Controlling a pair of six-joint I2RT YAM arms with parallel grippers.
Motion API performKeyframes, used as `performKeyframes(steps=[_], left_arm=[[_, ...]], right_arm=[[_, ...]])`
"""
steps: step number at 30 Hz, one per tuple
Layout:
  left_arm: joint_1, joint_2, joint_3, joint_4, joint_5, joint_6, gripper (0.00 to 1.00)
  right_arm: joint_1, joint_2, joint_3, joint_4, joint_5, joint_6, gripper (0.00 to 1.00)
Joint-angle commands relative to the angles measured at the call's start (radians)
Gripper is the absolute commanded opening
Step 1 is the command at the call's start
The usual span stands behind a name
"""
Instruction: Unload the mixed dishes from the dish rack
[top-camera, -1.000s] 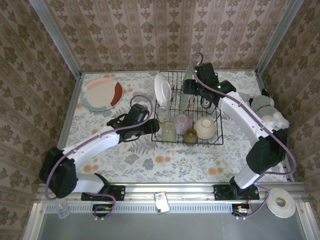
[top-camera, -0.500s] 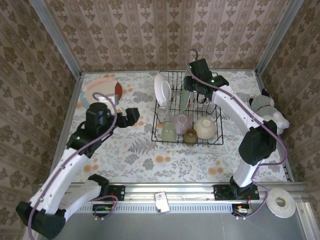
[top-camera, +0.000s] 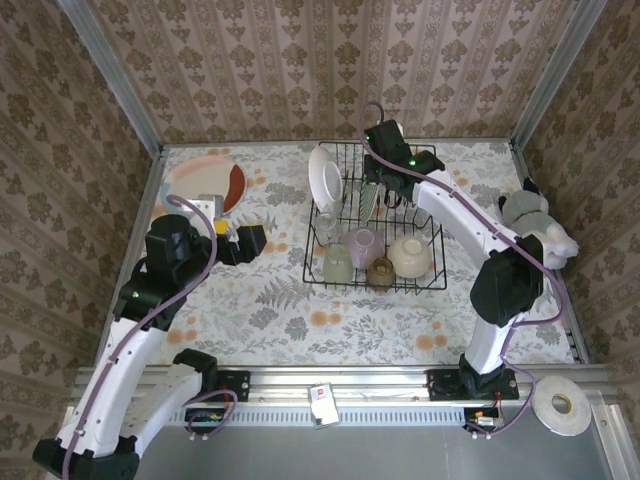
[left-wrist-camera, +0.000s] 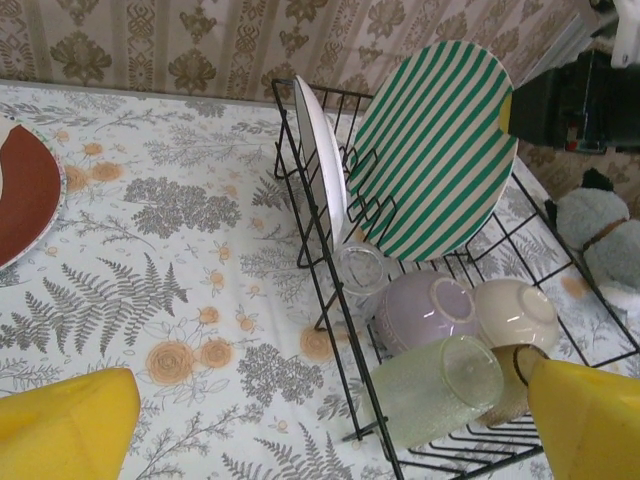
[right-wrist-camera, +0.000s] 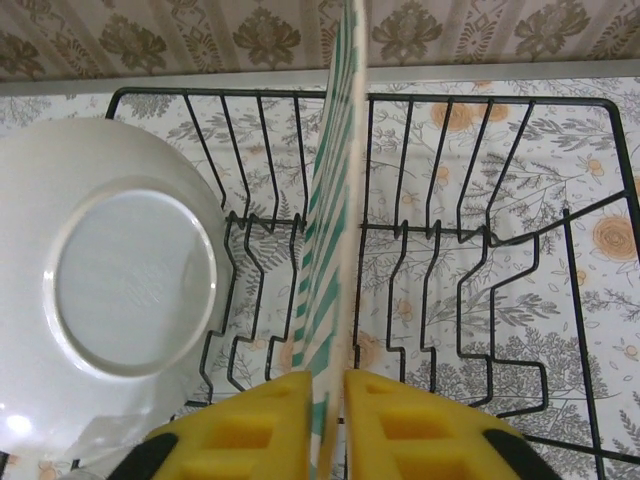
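The right fingers (right-wrist-camera: 270, 420) have just pinched the rim of the green-striped plate (left-wrist-camera: 435, 150), upright between them in the dish rack (right-wrist-camera: 470, 98), while the left fingers (left-wrist-camera: 70, 420), spread wide and empty, have backed away, so lifting it out looks next.

A table (top-camera: 290, 320) covered with a pale cloth printed with grey ferns and orange flowers fills the floor of a walled booth. At the table's right edge, about halfway along it, lies a lumpy white-grey soft toy (top-camera: 537, 222) with a dark patch at its far end; in the left wrist view a thin dark band crosses it. Brown damask wallpaper (top-camera: 320, 70) lines the back and both side walls, with bare metal posts (top-camera: 108, 70) in the far corners. A ribbed aluminium rail (top-camera: 380, 385) runs along the table's near edge, and a small white box with a red mark (top-camera: 322, 403) sits at its middle. A white tape roll (top-camera: 560, 407) lies flat on the grey ledge (top-camera: 400, 450) just past the near right corner.
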Motion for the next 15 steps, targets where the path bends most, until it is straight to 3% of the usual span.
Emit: performKeyframes(steps=[1, 7, 15], left_arm=[[0.01, -0.022, 0.028, -0.026, 0.026, 0.051, 1.0], [0.023, -0.022, 0.008, -0.041, 0.006, 0.058, 1.0], [0.046, -0.034, -0.015, -0.048, 0.017, 0.055, 1.0]], right_arm=[[0.014, 0.014, 0.038, -0.011, 0.055, 0.015, 0.13], [0.056, -0.006, 0.053, -0.024, 0.112, 0.019, 0.0], [0.093, -0.072, 0.02, 0.007, 0.2, 0.024, 0.0]])
